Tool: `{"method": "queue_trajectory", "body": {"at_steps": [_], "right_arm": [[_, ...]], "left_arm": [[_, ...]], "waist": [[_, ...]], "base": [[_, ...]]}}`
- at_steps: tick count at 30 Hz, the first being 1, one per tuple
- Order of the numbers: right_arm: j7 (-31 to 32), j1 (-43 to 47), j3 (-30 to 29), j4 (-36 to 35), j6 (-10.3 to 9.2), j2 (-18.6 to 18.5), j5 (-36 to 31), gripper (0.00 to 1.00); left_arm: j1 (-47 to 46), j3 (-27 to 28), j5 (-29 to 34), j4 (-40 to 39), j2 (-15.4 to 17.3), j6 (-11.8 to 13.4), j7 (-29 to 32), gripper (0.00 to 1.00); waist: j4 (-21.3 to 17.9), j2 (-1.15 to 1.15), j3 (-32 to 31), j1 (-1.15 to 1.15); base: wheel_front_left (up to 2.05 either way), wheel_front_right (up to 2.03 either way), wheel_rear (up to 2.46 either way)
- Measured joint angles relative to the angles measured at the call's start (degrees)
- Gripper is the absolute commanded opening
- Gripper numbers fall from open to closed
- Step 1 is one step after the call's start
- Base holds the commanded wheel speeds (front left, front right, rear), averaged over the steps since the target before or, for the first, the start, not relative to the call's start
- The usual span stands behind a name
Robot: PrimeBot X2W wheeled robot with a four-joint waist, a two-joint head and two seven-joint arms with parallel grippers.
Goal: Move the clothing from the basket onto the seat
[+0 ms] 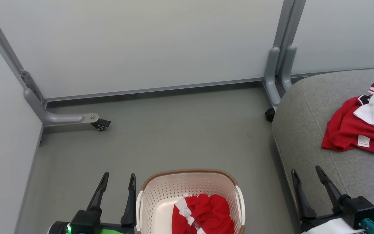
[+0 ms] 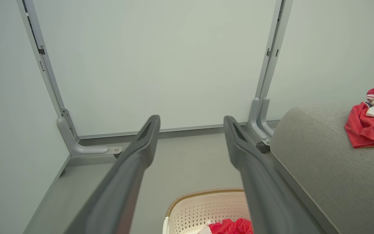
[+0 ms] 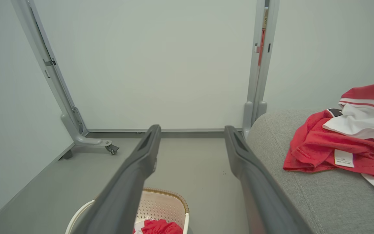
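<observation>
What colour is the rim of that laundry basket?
The basket rim is brown, woven-looking; head view shows it best.

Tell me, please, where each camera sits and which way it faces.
Head view: on the head, looking down at floor, basket and seat; left tool and right tool at the bottom.
Left wrist view: on that wrist, facing the partition wall along its own fingers.
Right wrist view: on that wrist, facing that wall too, own fingers ahead.
Shared: both wrist views catch the basket below, clothing on the seat at right.

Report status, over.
Left claw, right claw open, empty. First jersey on seat; second jersey in basket. No obstruction seen.
</observation>
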Motion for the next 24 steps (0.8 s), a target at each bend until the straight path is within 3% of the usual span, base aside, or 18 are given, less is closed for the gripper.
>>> {"method": "queue_trajectory", "body": {"at_steps": [24], "right_arm": [[0.0,0.0,-0.2,0.0,0.00,0.0,-0.3,1.00]], "left_arm": [[-0.1,-0.4,0.7,0.2,0.0,0.4,0.0,1.00]], "waist": [[-0.3,0.00,0.8,0.00]], "base": [[0.00,0.00,0.00]]}}
